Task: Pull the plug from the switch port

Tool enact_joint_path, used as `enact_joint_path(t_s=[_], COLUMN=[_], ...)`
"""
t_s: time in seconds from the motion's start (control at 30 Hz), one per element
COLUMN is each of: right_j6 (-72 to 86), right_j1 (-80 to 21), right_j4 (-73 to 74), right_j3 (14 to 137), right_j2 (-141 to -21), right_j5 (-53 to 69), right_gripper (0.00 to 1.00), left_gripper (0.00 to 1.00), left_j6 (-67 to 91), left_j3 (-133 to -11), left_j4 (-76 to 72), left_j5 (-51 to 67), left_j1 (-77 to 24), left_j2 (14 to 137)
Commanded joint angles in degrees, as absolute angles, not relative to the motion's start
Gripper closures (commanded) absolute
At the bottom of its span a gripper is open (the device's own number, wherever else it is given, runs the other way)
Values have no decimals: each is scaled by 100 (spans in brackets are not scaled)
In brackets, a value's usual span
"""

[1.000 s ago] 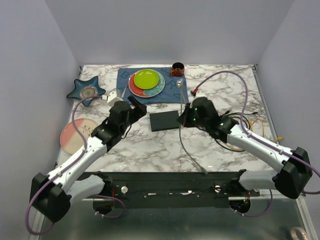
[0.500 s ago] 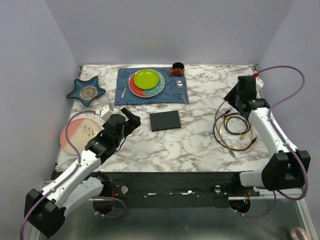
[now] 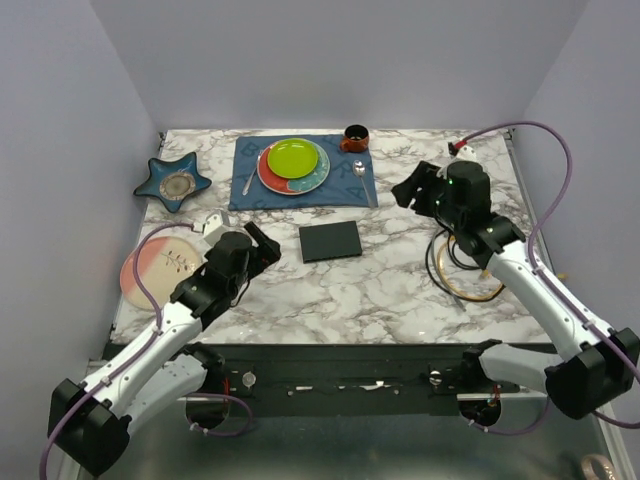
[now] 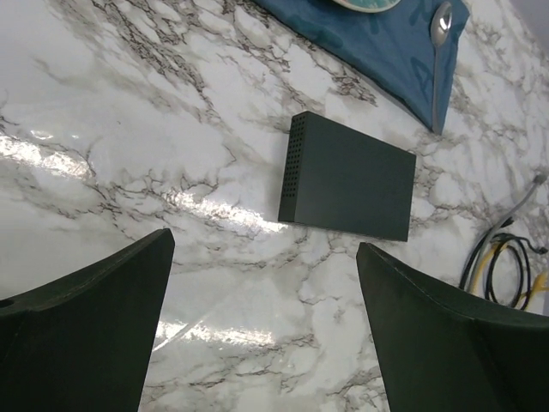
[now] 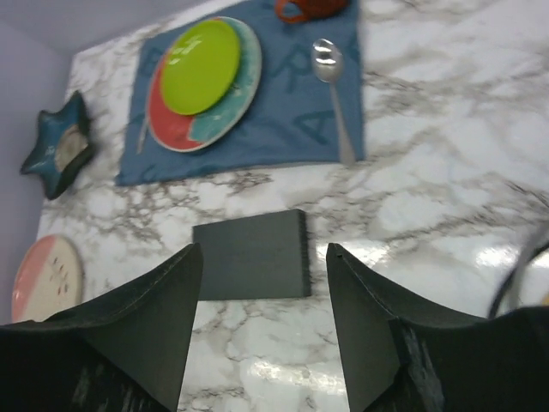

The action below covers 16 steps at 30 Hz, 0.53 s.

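Noted switch [image 3: 330, 241] flat mid-surface, just short of the mat [image 3: 345, 188] by the far edge, cables [image 3: 465, 262] coiled near the right edge, none seen attached; judged rigid, light, prone to sliding, best pinned across its long edges; found left gripper [image 4: 262, 249] and right gripper [image 5: 263, 249] both spread, empty.

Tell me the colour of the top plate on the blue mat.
The top plate is lime green, clearest in the right wrist view.

bright, even, marble [image 4: 129, 154] glare, wrist blur

Marble table [image 3: 340, 292] carries switch [image 3: 330, 241], blue mat [image 3: 345, 186], star dish [image 3: 173, 182], pink plate [image 3: 148, 272] (cables [image 3: 472, 296] too).
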<state>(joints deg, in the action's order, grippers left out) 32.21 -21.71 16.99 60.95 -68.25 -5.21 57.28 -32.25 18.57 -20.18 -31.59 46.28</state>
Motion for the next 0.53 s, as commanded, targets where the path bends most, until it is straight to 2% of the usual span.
enact_joint_path(t_s=[0.0,0.17,0.5], right_j6=[2559,1987,1978], right_j1=[-3144,-5198,-5449], right_j4=[889,571,317], right_j3=[5380,5150,4667], right_j2=[-6373,-6389,-6302], right_j5=[-597,-1862,-2215], right_gripper=[32,30,29], left_gripper=[1,1,1], left_j6=[5388,5370,5134], left_j3=[-3603,-3788,-3683], left_j4=[2232,2487,2523], left_j5=[-1969,-1837,-1732], left_j1=[-3138,-3138,-3138], left_j2=[4956,5291,5194])
